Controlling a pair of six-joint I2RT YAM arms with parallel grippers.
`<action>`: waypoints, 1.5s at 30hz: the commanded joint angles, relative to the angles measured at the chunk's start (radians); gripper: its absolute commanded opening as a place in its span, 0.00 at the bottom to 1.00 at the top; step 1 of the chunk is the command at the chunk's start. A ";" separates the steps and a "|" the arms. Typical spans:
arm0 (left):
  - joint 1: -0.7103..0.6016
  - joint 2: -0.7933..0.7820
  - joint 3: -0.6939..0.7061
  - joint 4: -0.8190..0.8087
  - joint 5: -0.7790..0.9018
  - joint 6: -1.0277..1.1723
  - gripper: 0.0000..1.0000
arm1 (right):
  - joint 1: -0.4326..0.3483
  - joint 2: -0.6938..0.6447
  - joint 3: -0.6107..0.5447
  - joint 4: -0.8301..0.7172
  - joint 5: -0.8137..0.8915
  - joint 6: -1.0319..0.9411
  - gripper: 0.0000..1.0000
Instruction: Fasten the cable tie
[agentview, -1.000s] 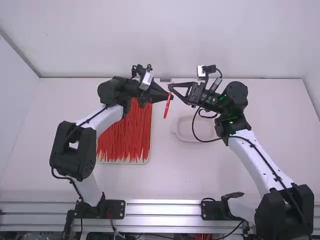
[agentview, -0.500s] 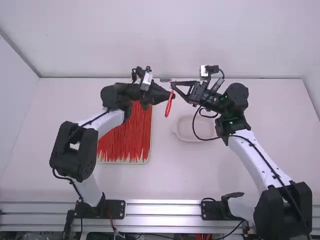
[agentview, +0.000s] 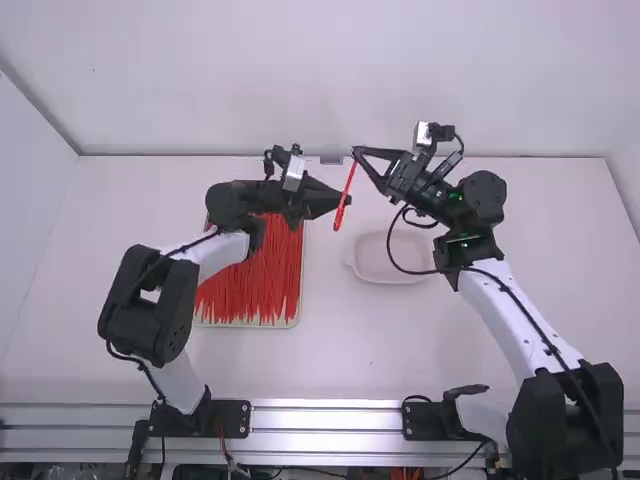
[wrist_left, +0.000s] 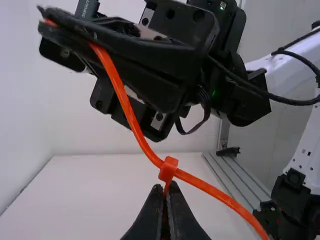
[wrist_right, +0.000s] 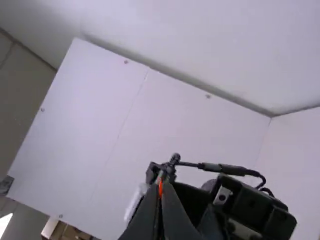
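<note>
Left end effector (agentview: 334, 205), clamped on the cable tie (agentview: 346, 192) beside its head, is holding it above the worktop (agentview: 560, 225); right end effector (agentview: 357, 155), closed on the tail, is lifting away, apparently drawing the loop tighter: fastening is progressing.

The left arm (agentview: 190, 245) stands at the lower left with its elbow bent; its forearm runs rightward toward the table's middle; the left gripper (agentview: 340, 207) (wrist_left: 164, 187) points right, fingers pressed together on the cable tie (agentview: 346, 192) (wrist_left: 125, 102) just by its head. The right arm (agentview: 510, 310) climbs from the lower right and leans leftward; the right gripper (agentview: 356, 154) (wrist_right: 160, 186) points left, a little above the left one, fingers closed on the tie's upper end; the two tips sit near each other.
</note>
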 joint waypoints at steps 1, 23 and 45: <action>-0.012 0.005 -0.063 0.003 0.120 0.027 0.02 | -0.024 -0.025 0.088 0.043 0.107 0.031 0.00; -0.012 0.005 -0.182 -0.002 0.109 0.113 0.02 | -0.017 -0.025 0.255 -0.026 0.051 -0.039 0.38; 0.045 0.005 -0.090 -0.002 0.130 0.018 0.02 | 0.053 -0.025 0.255 -1.019 0.107 -0.536 0.91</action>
